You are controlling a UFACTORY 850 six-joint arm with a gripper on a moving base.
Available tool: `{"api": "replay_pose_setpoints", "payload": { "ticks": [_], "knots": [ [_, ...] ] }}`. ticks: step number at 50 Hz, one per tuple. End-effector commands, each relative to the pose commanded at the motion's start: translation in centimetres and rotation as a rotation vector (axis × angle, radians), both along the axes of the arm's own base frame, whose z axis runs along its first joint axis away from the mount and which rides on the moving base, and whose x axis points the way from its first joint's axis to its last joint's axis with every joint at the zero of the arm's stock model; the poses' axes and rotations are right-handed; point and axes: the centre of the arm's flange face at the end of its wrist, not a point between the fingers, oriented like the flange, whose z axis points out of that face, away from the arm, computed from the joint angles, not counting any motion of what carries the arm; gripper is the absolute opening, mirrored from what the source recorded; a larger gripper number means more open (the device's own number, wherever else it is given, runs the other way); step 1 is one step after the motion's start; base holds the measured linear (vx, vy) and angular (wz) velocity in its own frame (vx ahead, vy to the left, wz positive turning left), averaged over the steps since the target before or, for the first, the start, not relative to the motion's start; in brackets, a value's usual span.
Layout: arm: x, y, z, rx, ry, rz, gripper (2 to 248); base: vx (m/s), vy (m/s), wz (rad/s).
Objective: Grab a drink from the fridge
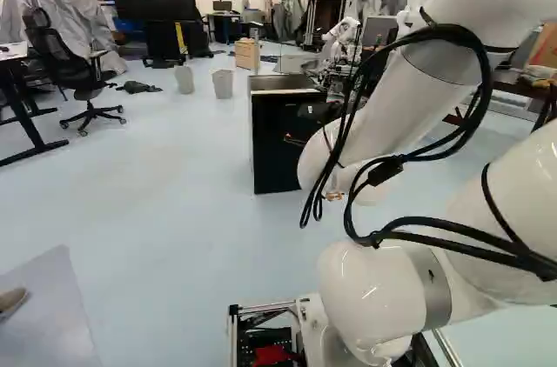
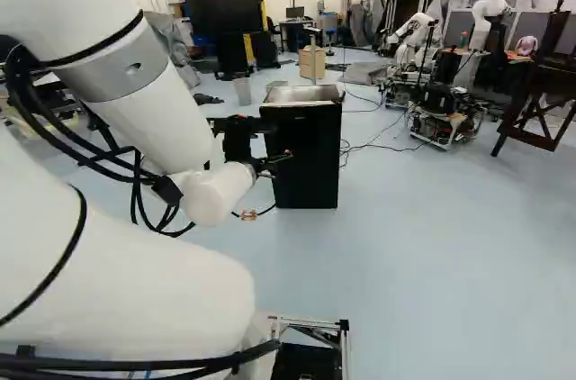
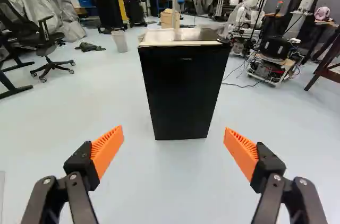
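the hand point(image 2: 276, 146) stands wide open, its two fingers well apart and holding nothing. the black fridge point(image 3: 183, 91) stands upright on the pale blue floor point(image 3: 159, 181), straight ahead of the hand point(image 3: 174, 136) and apart from it; its front appears to be shut, though it is too dark to be sure. its top looks shiny. behind it are a pale bin point(image 3: 119, 41) and a wooden box point(image 3: 169, 19). another robot point(image 3: 248, 2) stands farther off, and a black office chair point(image 3: 47, 49) rests on the floor by a desk point(image 1: 10, 52).
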Motion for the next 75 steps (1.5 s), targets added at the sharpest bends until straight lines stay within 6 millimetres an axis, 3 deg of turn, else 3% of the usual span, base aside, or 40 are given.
{"api": "replay_pose_setpoints", "payload": {
  "ticks": [75],
  "knots": [
    [0.00,0.00,0.00,0.000,0.000,0.000,247,0.140,0.024,-0.024]
  ]
}}
